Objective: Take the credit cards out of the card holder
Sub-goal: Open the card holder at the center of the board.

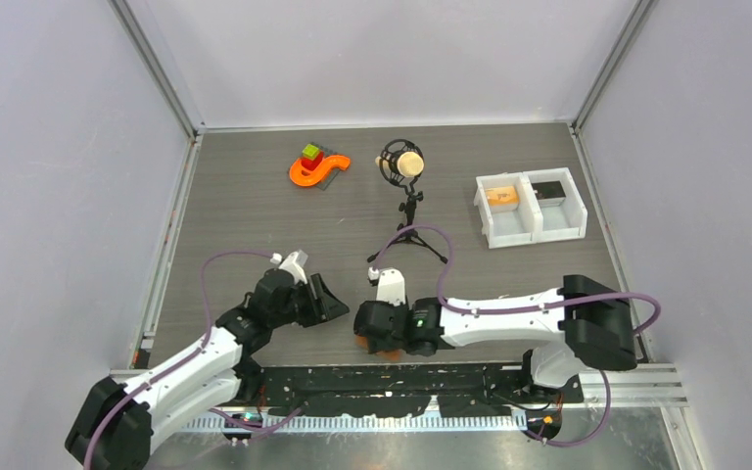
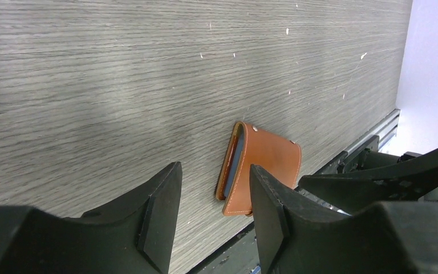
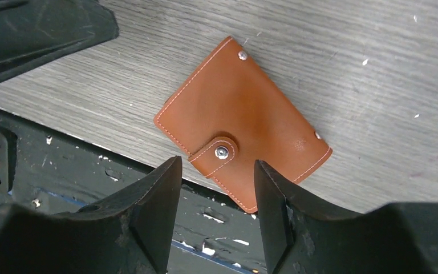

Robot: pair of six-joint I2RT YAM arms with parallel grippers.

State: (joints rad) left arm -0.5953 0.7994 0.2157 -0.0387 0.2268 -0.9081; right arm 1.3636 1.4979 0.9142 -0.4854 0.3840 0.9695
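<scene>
Brown leather bifold card holder (image 3: 242, 114) is best pinned by open, empty left gripper (image 2: 214, 171) while snap tab (image 3: 215, 154) is popped by open, empty right gripper (image 3: 217, 168).

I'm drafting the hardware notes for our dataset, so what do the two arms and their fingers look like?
The left arm and right arm have white link shells with black joint housings. A purple cable loops along each. The right wrist shows a small green light. The fingers are matte black, broad and wedge-shaped.
</scene>
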